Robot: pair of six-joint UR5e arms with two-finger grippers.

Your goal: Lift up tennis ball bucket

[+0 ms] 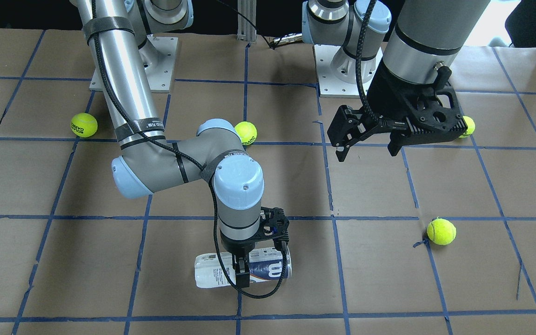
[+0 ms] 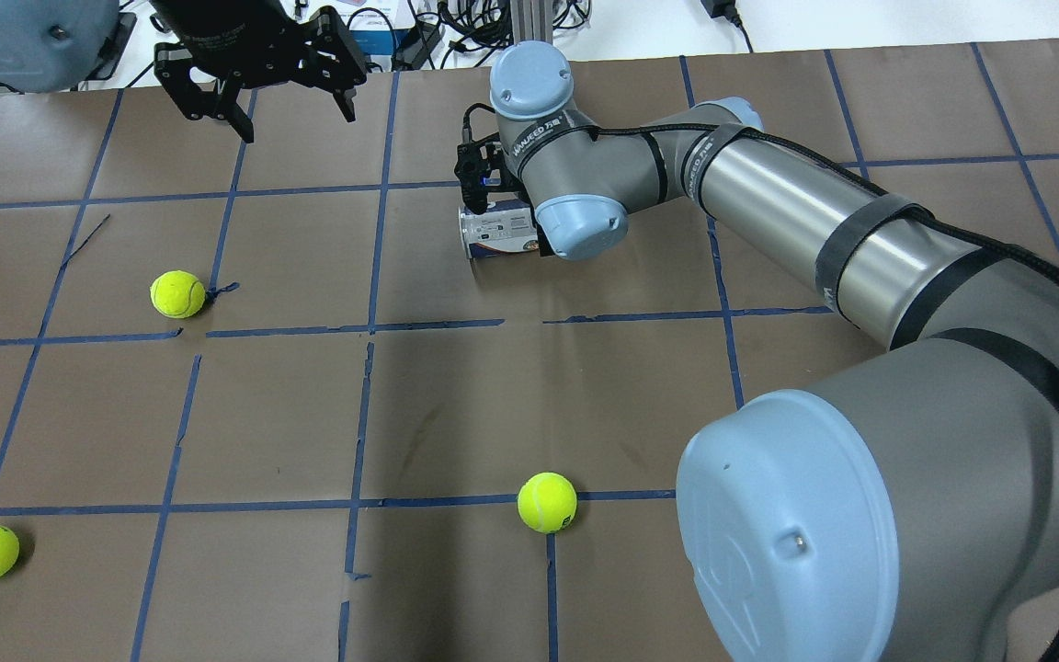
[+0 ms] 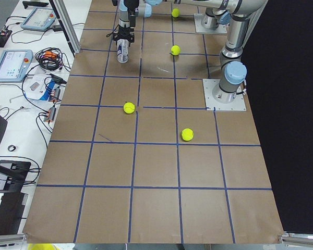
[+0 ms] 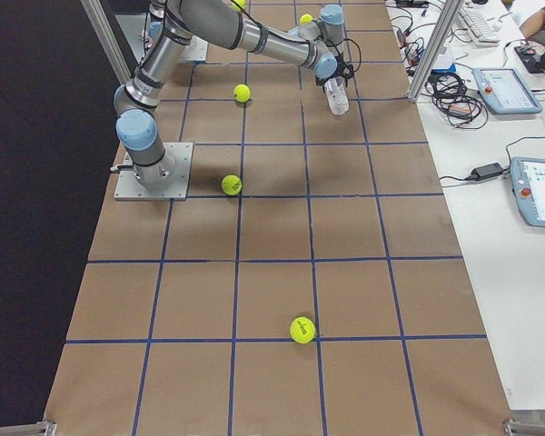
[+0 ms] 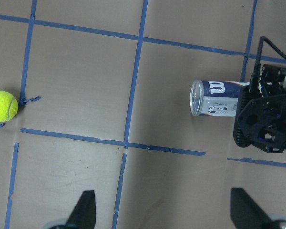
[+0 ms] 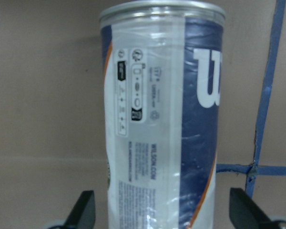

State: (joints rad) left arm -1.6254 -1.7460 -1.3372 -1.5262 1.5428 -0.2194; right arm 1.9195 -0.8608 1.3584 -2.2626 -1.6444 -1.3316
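Observation:
The tennis ball bucket (image 1: 212, 271) is a clear tube with a white and navy label and a white "W". It lies on its side on the brown paper table, and it also shows in the overhead view (image 2: 493, 234) and the left wrist view (image 5: 214, 98). My right gripper (image 1: 261, 260) is down over it, open, with one finger on each side of the tube. The right wrist view shows the bucket (image 6: 162, 119) between the spread fingertips (image 6: 83, 212). My left gripper (image 1: 369, 149) is open and empty, held high above the table and well away from the tube.
Loose yellow-green tennis balls lie on the table: one (image 1: 441, 231) to the side of the tube, one (image 1: 245, 133) behind my right forearm, one (image 1: 84, 124) near the right arm's base, and one (image 1: 467, 126) behind the left gripper. Blue tape lines grid the paper.

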